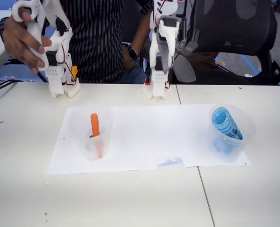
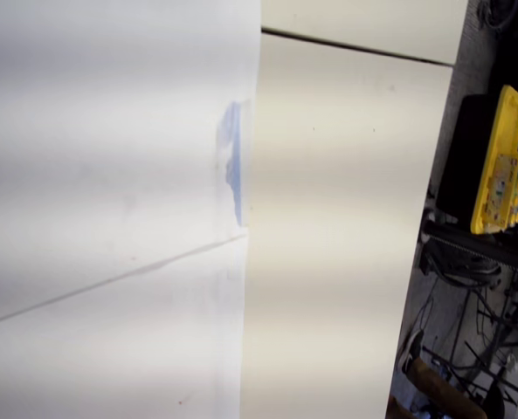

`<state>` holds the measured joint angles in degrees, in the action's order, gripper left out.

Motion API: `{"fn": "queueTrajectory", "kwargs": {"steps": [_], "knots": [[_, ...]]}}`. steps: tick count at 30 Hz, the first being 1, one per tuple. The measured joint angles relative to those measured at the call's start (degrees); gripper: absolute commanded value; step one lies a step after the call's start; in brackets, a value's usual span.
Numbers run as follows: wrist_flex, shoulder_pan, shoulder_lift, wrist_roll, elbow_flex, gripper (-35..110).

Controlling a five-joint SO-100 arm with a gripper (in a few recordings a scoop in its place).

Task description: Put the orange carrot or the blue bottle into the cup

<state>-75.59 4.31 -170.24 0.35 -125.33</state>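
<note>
Already the orange carrot [image 1: 95, 124] stands in the left cup [image 1: 90, 134] and the blue bottle [image 1: 225, 124] in another, both likely light and slippery, while the raised gripper [image 1: 165, 52] looks closed, though I cannot tell

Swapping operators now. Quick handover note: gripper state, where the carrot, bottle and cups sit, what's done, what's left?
Gripper: raised at the back of the table, holding nothing; open or shut unclear.
Orange carrot: upright in the left cup, fixed view.
Blue bottle: leaning in the right cup.
Both cups stand on the white paper.
Done: both items are in cups.
Left: apparently nothing.
</note>
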Motion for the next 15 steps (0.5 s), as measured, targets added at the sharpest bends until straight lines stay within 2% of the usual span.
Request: {"fn": "queueTrajectory", "kwargs": {"steps": [4, 15], "knots": [[4.0, 3.8, -4.5, 0.0, -10.7, 43], [15.1, 2.6, -19.2, 0.0, -36.9, 43]]}}
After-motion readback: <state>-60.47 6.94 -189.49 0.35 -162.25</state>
